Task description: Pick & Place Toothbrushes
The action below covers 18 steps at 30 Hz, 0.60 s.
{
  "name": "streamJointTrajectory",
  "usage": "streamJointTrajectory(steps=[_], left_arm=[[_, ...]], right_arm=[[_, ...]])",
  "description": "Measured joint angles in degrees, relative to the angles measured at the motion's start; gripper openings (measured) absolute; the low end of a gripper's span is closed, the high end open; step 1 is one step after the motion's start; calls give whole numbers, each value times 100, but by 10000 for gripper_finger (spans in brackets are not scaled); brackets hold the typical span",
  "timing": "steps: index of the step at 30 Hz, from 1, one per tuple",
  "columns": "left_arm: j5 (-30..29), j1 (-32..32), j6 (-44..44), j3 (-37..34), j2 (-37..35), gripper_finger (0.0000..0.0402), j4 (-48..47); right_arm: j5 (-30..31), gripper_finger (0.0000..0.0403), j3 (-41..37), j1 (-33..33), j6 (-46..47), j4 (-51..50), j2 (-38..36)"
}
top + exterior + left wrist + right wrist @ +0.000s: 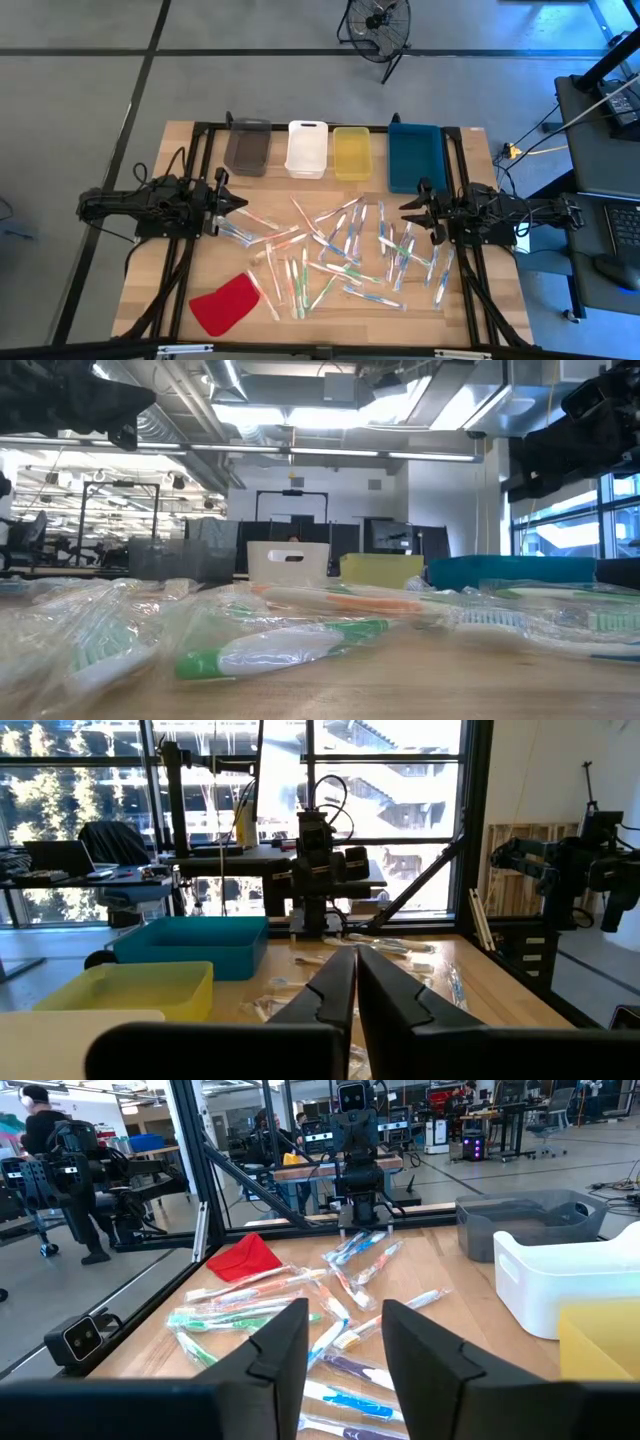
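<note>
**Wood table, brushes still loose: no pick yet**

High view: toothbrushes (340,255) lie scattered mid-table, none in the bins (330,150) at the far edge. Left gripper (240,203) sits at the pile's left, right gripper (408,210) at its right.

Left wrist view: fingers (335,995) pressed together, empty.

Right wrist view: fingers (285,1340) part-open, nothing between.

Judgement: both arms waiting at rest; next, descend over a single brush.

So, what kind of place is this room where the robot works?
Probably a robotics lab or workshop. Beyond the wooden table stand other robot rigs on benches, desks with a laptop, and bare ceiling ducts under strip lights. A person sits at a bench in the background.
</note>
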Motion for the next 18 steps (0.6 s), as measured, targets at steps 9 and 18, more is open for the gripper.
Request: streamJointTrajectory(steps=[9,18], left_arm=[[-1,1,0,0,0,8,-2],[0,1,0,0,1,10,-1]], right_arm=[[0,113,0,0,0,0,0],[1,101,0,-1,-2,1,0]])
